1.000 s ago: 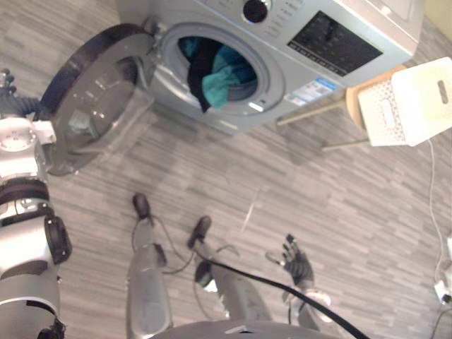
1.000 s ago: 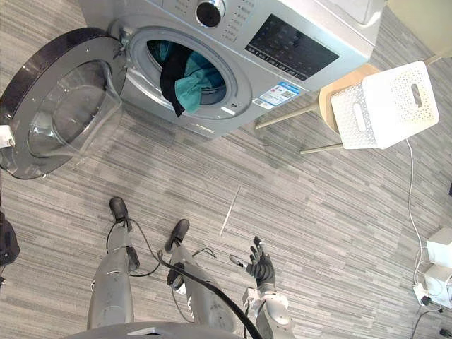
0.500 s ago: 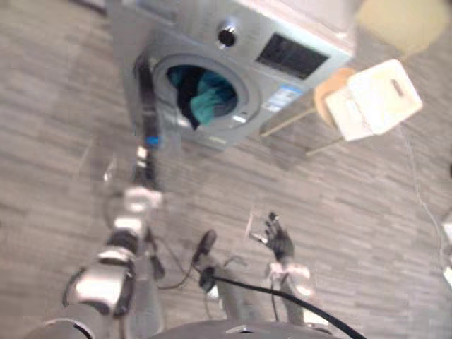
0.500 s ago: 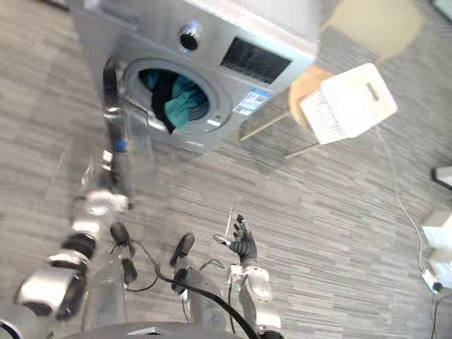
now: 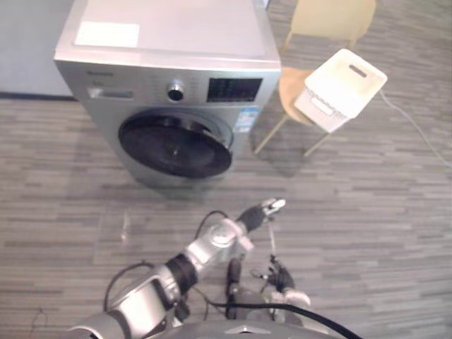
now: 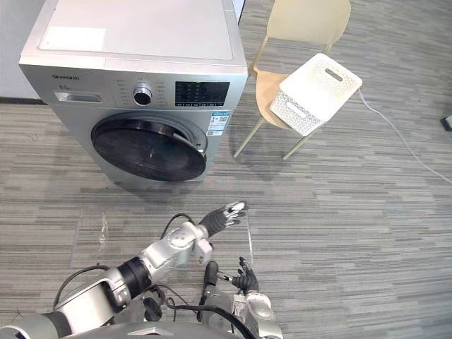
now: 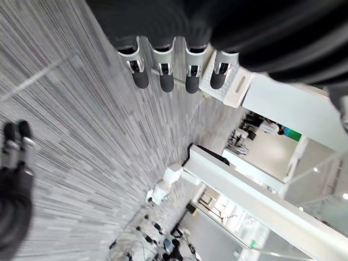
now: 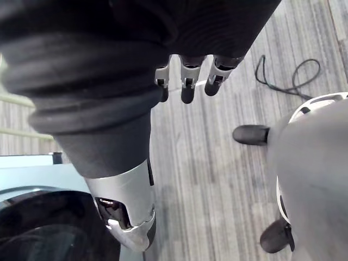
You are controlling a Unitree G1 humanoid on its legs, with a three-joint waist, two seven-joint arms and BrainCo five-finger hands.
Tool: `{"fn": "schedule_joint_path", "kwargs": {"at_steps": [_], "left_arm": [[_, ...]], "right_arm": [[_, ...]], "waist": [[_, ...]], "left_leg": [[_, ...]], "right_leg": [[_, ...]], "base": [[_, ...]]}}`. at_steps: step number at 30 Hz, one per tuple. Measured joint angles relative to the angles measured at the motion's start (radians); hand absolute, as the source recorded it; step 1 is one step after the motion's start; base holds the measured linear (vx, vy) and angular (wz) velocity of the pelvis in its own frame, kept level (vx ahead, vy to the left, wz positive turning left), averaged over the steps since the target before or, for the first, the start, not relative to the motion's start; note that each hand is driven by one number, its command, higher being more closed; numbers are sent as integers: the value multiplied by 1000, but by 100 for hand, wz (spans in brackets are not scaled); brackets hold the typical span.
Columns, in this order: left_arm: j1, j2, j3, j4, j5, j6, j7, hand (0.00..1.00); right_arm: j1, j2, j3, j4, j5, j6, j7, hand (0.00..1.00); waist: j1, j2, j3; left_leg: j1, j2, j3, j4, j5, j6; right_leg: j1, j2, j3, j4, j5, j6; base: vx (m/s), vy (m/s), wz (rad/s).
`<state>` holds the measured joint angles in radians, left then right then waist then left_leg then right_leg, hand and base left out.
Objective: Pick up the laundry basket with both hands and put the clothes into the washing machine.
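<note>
The silver washing machine [image 6: 134,63] stands at the back left with its round dark door [image 6: 150,146] slightly ajar; the drum behind the glass is hidden. The white perforated laundry basket [image 6: 316,92] rests tilted on a chair seat to the machine's right. My left hand [image 6: 224,214] reaches out over the floor in front of the door, fingers [image 7: 163,70] straight, holding nothing. Low by my body hangs my right hand [image 6: 244,279], fingers [image 8: 185,81] relaxed and empty. Both hands are well short of the basket.
A light wooden chair [image 6: 305,21] carries the basket, its legs spreading toward the machine's right corner. A white cable [image 6: 402,138] runs across the grey plank floor at the right. Open floor lies between me and the machine.
The washer door has swung from wide open to nearly shut, hiding the dark and teal clothes. My left arm has come from the door to the middle. The camera has moved a lot.
</note>
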<state>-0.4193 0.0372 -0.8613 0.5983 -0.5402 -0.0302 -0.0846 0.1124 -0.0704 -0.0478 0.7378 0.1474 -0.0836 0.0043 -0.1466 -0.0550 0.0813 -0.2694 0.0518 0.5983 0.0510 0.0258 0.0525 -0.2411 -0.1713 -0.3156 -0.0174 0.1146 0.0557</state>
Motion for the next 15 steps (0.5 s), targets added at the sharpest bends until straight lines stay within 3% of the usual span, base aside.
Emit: {"fn": "schedule_joint_path", "kwargs": {"at_steps": [7,10,12,15], "left_arm": [[281,152,181,-117,110,6,-74,0],[340,180,231,-112,161,6,-87,0],[342,189,256,-71,283,-1,-98,0],[296,182,283,51,350,-13,-94,0]], "right_arm": [[5,-5,-61,31,-37,0,8,0],[7,-5,-74,36,-37,-2,8,0],[-2,-8,-73,38,-36,-2,9,0],[-27,-2,-58,18,-30,-2,10,0]], "waist": [[8,17,1],[17,32,-5],[34,44,-5],[27,38,9]], "left_leg": [[35,-11,-26,-33,3,-4],[50,-21,-26,-53,7,-5],[59,-34,-26,-90,26,-3],[59,-36,-25,-110,43,0]], "right_leg": [[30,0,-1,-30,1,4],[38,-4,-2,-34,-2,5],[36,-6,-3,-40,2,11],[30,-3,-1,-46,14,18]], "base": [[46,-19,-1],[9,8,1],[0,0,0],[-1,-8,-2]]}}
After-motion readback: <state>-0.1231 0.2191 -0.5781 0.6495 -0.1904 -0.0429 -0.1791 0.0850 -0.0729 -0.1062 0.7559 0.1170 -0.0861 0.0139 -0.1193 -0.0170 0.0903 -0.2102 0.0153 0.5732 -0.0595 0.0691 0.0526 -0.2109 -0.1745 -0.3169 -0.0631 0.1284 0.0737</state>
